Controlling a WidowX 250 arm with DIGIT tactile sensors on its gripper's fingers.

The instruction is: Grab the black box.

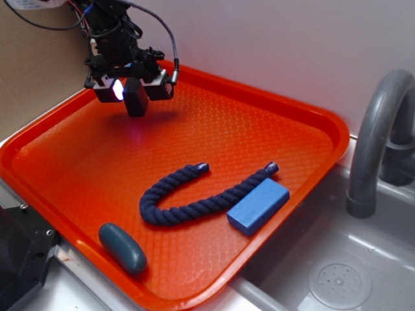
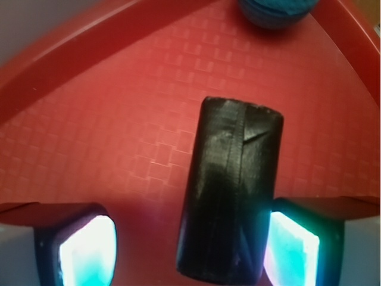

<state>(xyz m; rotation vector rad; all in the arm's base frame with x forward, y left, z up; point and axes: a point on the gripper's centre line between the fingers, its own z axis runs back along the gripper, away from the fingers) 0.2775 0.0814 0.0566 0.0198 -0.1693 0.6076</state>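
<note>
The orange tray [image 1: 305, 123] was the largest thing in the scene. It lay on a grey metal sink counter [image 1: 363, 259], with a grey faucet [image 1: 376, 142] at the right side. The floor of the tray had a fine pattern of small squares.

On the tray, near its front half, a dark blue rope [image 1: 178, 197] lay in a curved shape, first like a hook and then running up to the right. Its right end touched or was just beside the bright blue block [image 1: 258, 206], which lay flat near the right edge of the tray. A dark grey-blue pebble [image 1: 122, 247] lay at the front left edge, well apart from the rope.

The gripper [image 1: 133, 91] was above the back left corner of the tray, hanging from a black arm with cables. Its two pads gave a bright white-blue light. The black box [image 1: 136, 97] was between them and stood out below the fingers, on the tray floor with its shadow beneath it.

In the wrist view the black box [image 2: 229, 196] was long and matte, with some creases on its surface like tape. It stood against the right pad [image 2: 292, 250], while a gap of tray floor showed between it and the left pad [image 2: 86, 250], and the hand was open, not holding it. A light-blue ball [image 2: 277, 12] was partly seen at the upper edge of this view, near the rim of the tray.
</note>
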